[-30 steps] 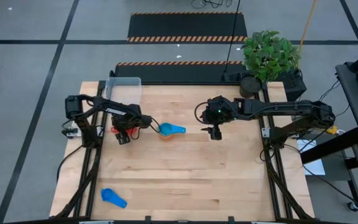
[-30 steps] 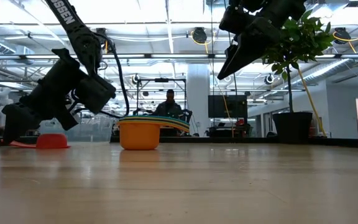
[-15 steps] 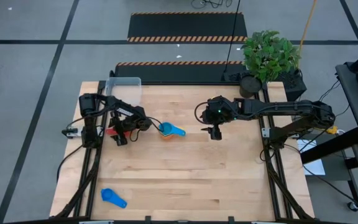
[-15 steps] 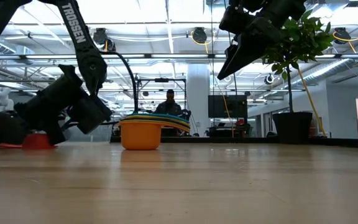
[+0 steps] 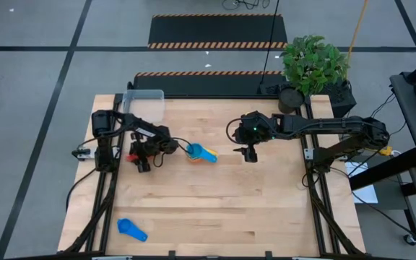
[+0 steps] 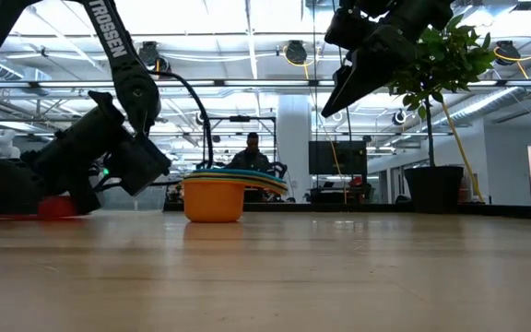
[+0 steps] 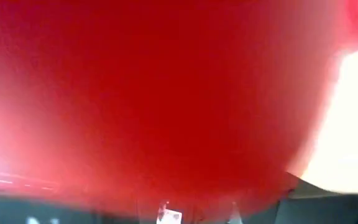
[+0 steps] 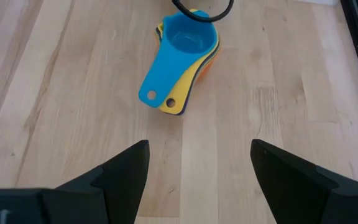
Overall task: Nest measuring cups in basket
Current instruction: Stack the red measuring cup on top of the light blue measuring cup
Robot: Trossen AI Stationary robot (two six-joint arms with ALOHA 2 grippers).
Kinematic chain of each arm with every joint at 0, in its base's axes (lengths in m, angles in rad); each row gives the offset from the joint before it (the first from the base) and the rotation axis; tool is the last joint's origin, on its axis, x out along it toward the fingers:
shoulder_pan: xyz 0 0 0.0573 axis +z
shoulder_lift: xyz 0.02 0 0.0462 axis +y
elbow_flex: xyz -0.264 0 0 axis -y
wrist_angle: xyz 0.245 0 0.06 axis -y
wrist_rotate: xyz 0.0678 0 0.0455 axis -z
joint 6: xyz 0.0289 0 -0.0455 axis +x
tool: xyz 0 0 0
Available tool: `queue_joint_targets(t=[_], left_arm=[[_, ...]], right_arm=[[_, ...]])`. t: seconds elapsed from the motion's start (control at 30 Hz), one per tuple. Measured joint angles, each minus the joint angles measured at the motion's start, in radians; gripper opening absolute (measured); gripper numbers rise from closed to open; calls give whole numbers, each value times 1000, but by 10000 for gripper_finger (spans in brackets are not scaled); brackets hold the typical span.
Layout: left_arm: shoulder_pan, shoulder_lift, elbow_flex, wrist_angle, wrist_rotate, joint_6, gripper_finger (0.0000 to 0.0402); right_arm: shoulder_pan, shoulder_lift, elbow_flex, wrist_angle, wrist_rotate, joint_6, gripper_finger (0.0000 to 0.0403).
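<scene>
One word, "TROSSEN", runs along the left arm (image 6: 118, 41) in the low view.

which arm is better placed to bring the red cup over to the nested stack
Left. The left gripper is already down at the red cup, which fills its wrist view, just beside the nested stack. The right gripper hangs open on the stack's far side.

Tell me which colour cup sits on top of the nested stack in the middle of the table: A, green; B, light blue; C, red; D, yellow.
B: the right wrist view shows a light blue cup uppermost in the nested stack, with yellow and orange edges peeking out beneath it.
</scene>
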Motion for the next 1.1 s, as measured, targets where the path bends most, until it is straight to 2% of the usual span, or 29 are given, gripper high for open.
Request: queue_joint_targets(t=[0.23, 0.53, 0.7, 0.77, 0.9, 1.1], left_arm=[[-4, 0, 74, -1, 4, -50, 130], [-6, 0, 178, 15, -8, -65, 127], [-34, -38, 217, 56, -107, -120, 129], [-48, -68, 216, 62, -142, -137, 135], [-80, -136, 210, 46, -138, -172, 161], [-77, -226, 209, 45, -126, -156, 234]], right_arm=[[0, 0, 0, 3, 0, 0, 272], [0, 0, 0, 3, 0, 0, 272], [0, 0, 0, 2, 0, 2, 272], [0, 0, 0, 1, 0, 2, 272], [0, 0, 0, -2, 0, 2, 272], [0, 0, 0, -2, -1, 3, 272]])
